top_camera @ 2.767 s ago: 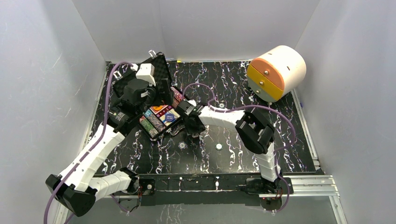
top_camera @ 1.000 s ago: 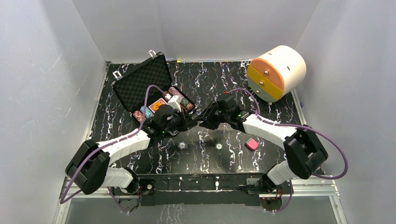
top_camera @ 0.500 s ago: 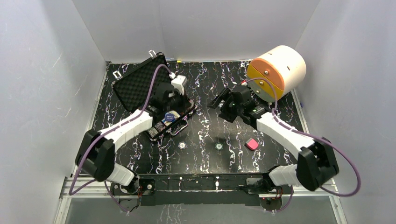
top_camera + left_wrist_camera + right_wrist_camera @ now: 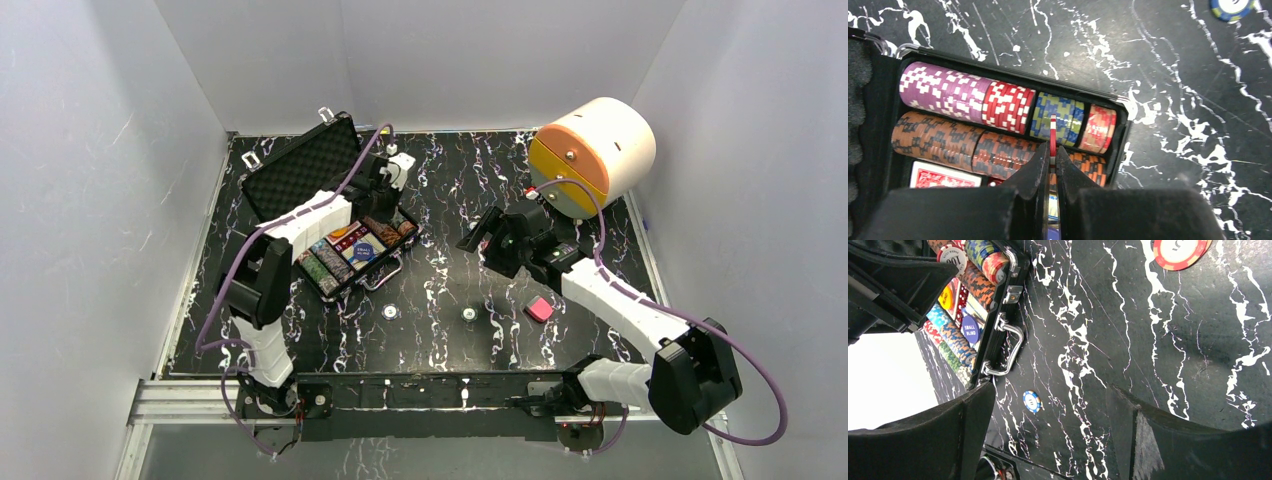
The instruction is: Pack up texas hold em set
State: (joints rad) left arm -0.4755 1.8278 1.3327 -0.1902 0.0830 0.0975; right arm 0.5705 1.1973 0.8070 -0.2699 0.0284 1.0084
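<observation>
The black case (image 4: 300,172) lies open at the back left, its tray holding rows of poker chips (image 4: 963,97), a red-backed card deck (image 4: 940,177) and a "small blind" button (image 4: 970,329). My left gripper (image 4: 384,205) hovers over the tray's far end, shut on a red-and-white chip (image 4: 1053,131) held edge-on above the chip rows. My right gripper (image 4: 478,240) hangs open over bare table right of the case, nothing between its fingers (image 4: 955,435). Loose chips lie on the table: a blue-white chip (image 4: 1032,401), a red chip (image 4: 1180,250) and two small round chips (image 4: 389,312) (image 4: 468,314).
A small pink block (image 4: 540,308) lies near the right arm's forearm. A large cream-and-orange cylinder (image 4: 592,155) lies at the back right. The case's silver handle (image 4: 1005,352) sticks out toward the right gripper. Grey walls close in the black marbled table (image 4: 440,180).
A second ago the two grippers met tip to tip at mid-table. The left has since swung back over the case's chip rows; the right has opened and drawn off to the right.
</observation>
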